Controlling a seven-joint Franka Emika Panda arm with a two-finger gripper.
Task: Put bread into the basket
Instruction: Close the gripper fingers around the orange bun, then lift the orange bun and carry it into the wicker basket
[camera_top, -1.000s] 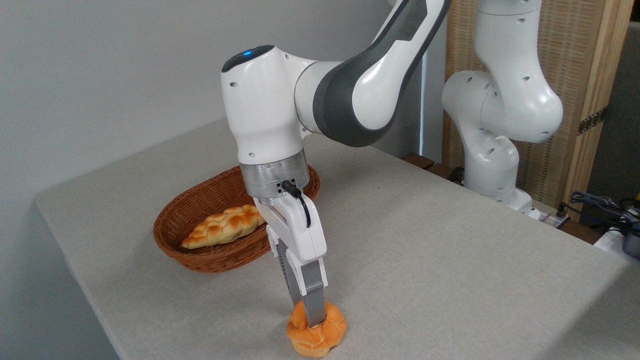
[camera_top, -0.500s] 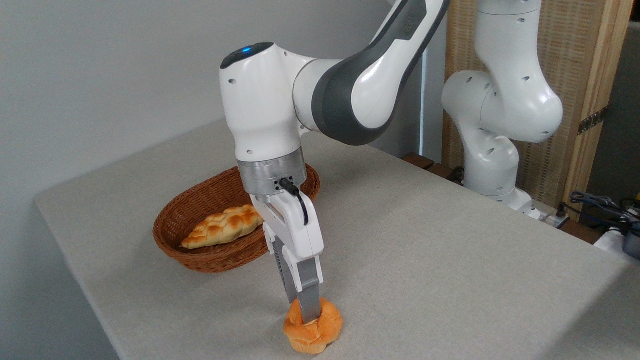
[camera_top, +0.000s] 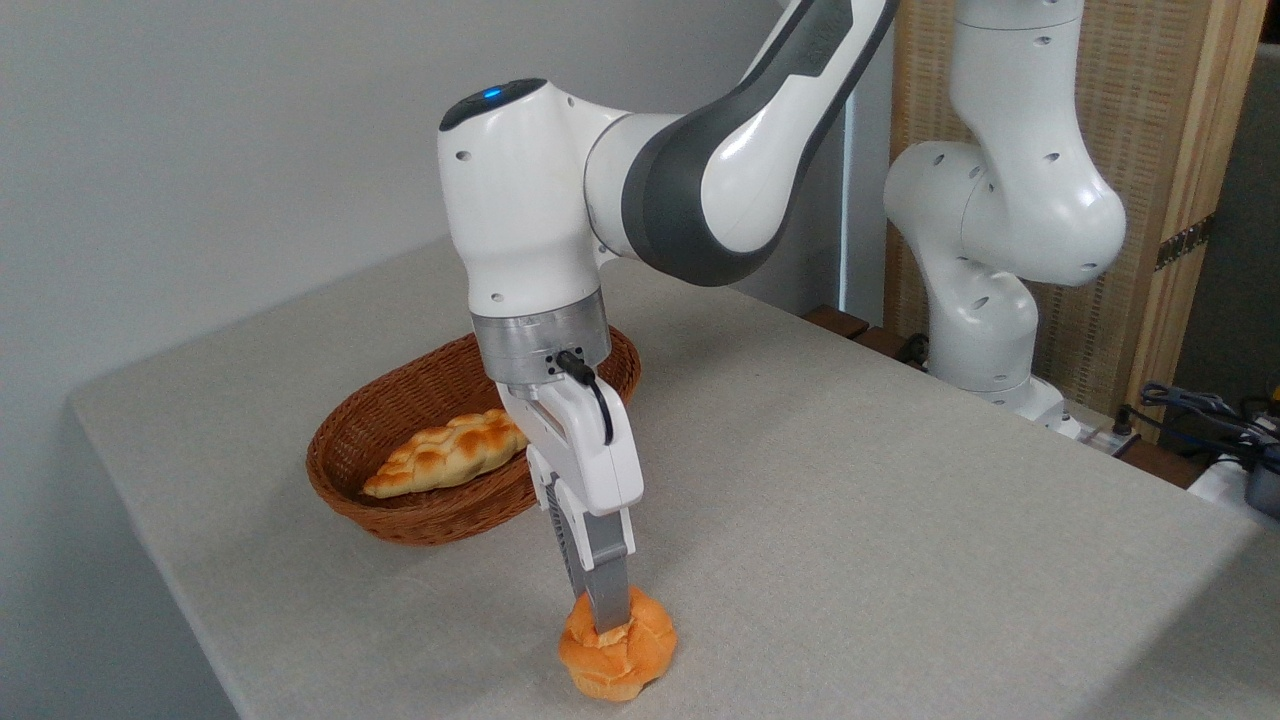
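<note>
Now our grey two-finger pincer (camera_top: 606, 625) is closed on the small round golden-orange bun (camera_top: 617, 656), just at the desk (camera_top: 850, 500); the oval brown wicker basket (camera_top: 440, 450) lies up-left, behind it.

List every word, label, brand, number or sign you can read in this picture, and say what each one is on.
No text can be read for certain.
Upper arm link: faint grey raised lettering near the top edge, too blurred and cut off to read.
Bun, basket, braided loaf, pincer and table: no writing visible.
The blue dot on the wrist joint is a light, not a sign.
</note>
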